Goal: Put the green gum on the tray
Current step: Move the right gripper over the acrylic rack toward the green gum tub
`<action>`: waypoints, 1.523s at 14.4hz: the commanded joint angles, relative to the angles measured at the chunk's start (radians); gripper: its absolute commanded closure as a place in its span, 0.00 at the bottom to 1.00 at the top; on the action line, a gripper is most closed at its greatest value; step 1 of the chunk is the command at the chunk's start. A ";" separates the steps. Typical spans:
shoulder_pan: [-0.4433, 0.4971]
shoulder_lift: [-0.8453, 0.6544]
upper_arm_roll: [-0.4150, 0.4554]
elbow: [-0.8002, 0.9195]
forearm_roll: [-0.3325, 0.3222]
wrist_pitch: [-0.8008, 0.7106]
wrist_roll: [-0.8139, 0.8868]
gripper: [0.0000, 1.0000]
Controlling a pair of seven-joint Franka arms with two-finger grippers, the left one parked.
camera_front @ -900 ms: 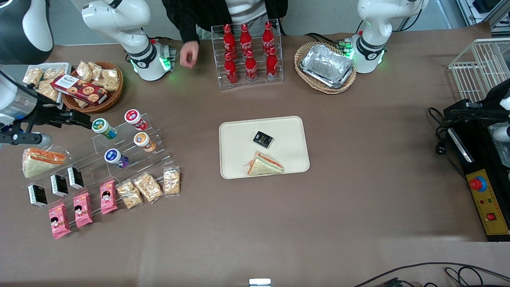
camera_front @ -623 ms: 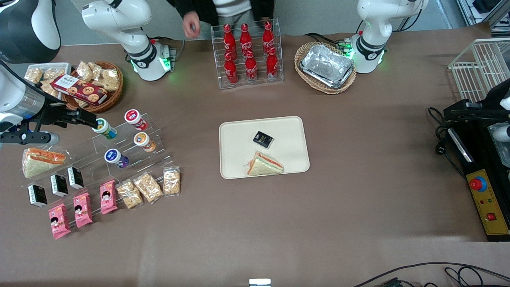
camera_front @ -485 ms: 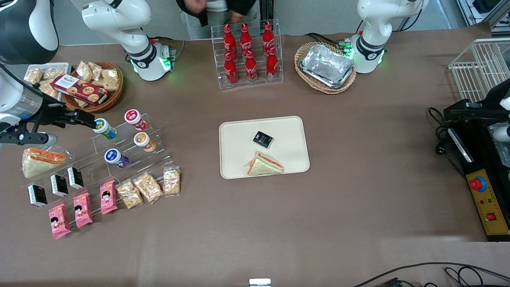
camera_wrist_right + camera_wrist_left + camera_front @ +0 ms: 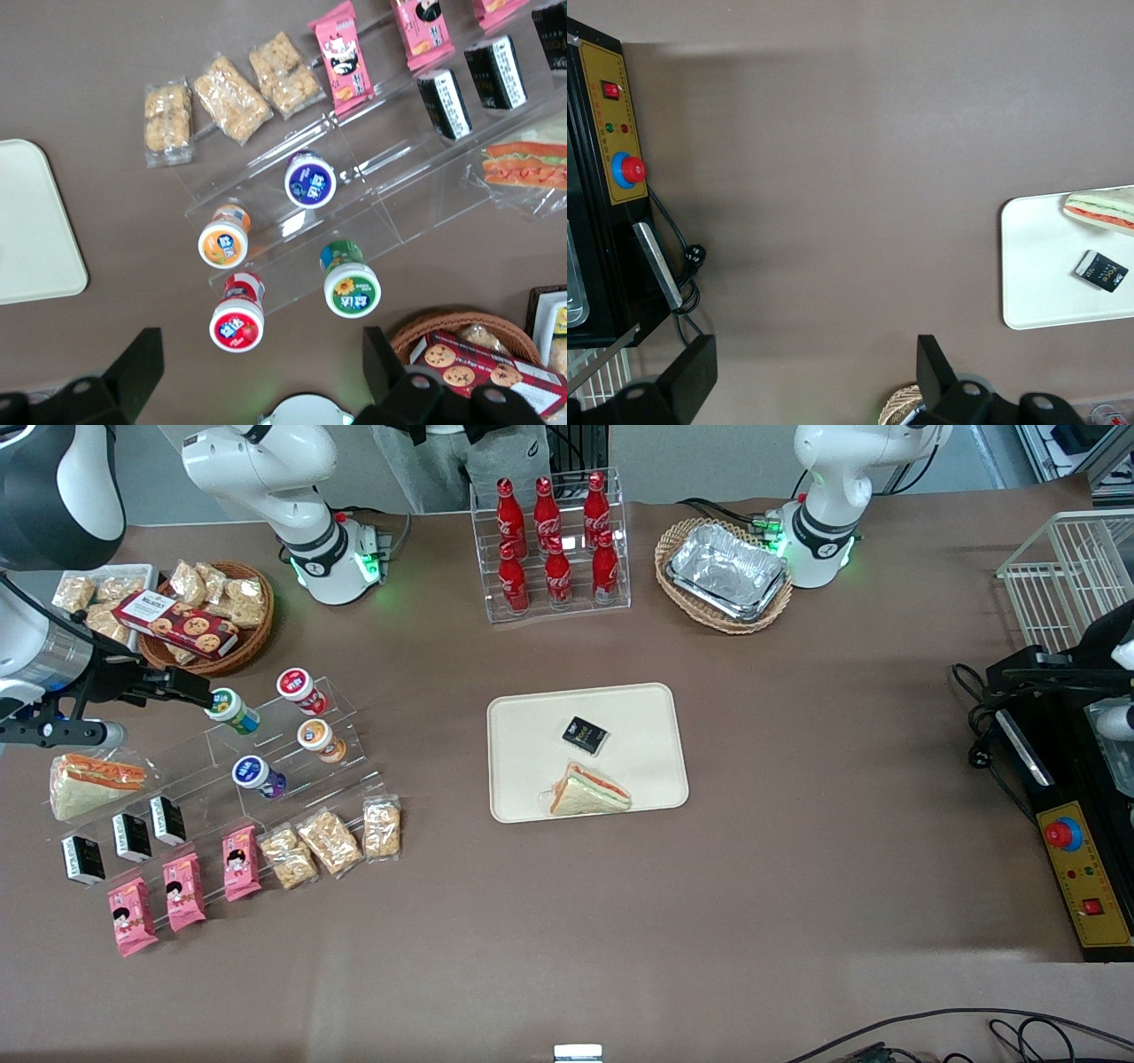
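The green gum (image 4: 232, 710) lies tilted on the upper step of a clear acrylic stand (image 4: 292, 771), its green-rimmed lid facing up. It also shows in the right wrist view (image 4: 352, 289). My right gripper (image 4: 190, 688) hovers above the stand beside the gum, toward the working arm's end of the table. In the right wrist view the gripper (image 4: 260, 354) is open and empty, with its fingers wide apart. The cream tray (image 4: 532, 726) lies mid-table and holds a black packet (image 4: 585, 734) and a wrapped sandwich (image 4: 589, 791). Two tray corners show in the right wrist view (image 4: 35, 230).
Red-lidded (image 4: 299, 688), orange-lidded (image 4: 319, 740) and purple-lidded (image 4: 257, 775) bottles share the stand. Snack packs (image 4: 328, 841) and another sandwich (image 4: 93, 779) lie around it. A snack basket (image 4: 208, 615), a cola rack (image 4: 549, 540) and a foil-tray basket (image 4: 724, 574) stand farther from the camera.
My gripper has shifted slightly toward the green gum and then held still. The person's hand near the cola rack has pulled away from the table.
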 commanded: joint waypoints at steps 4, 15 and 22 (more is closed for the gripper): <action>-0.002 -0.164 -0.026 -0.202 0.008 0.072 -0.013 0.00; -0.012 -0.369 -0.114 -0.541 -0.100 0.293 -0.094 0.00; -0.012 -0.372 -0.105 -0.577 -0.109 0.360 -0.093 0.00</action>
